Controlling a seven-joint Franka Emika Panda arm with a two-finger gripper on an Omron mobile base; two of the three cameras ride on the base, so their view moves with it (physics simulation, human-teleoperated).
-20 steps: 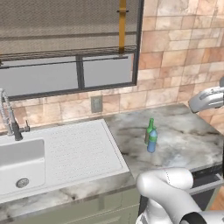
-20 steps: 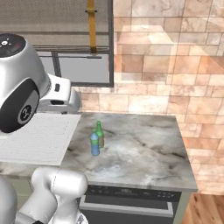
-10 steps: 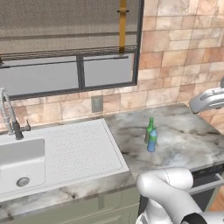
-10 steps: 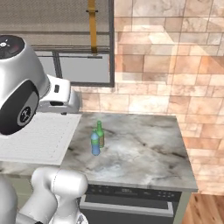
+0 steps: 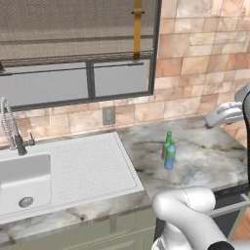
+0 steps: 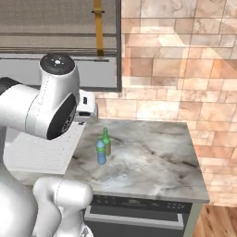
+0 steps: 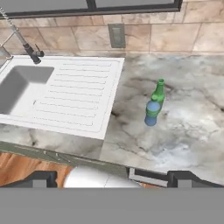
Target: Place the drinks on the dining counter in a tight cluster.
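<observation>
Two drinks stand touching each other on the marble kitchen counter (image 5: 205,161): a small blue bottle with a green cap (image 5: 170,157) (image 6: 101,152) (image 7: 152,113) and, just behind it, a slim dark green glass bottle (image 5: 167,142) (image 6: 106,140) (image 7: 159,92). High above the counter's front edge my gripper (image 7: 111,178) hangs open, looking down at both bottles, with nothing between its fingertips (image 7: 43,177). It is well clear of the bottles. The dining counter is out of view.
A white sink (image 5: 19,178) with a ribbed drainboard (image 5: 93,163) and a spring tap (image 5: 12,129) lies left of the bottles. A tiled wall with a socket (image 5: 108,116) and a window backs the counter. An oven front (image 6: 139,217) sits below.
The bottles have stayed put. In the right base view my arm's big joint and the hand behind it have swung a little to the right.
</observation>
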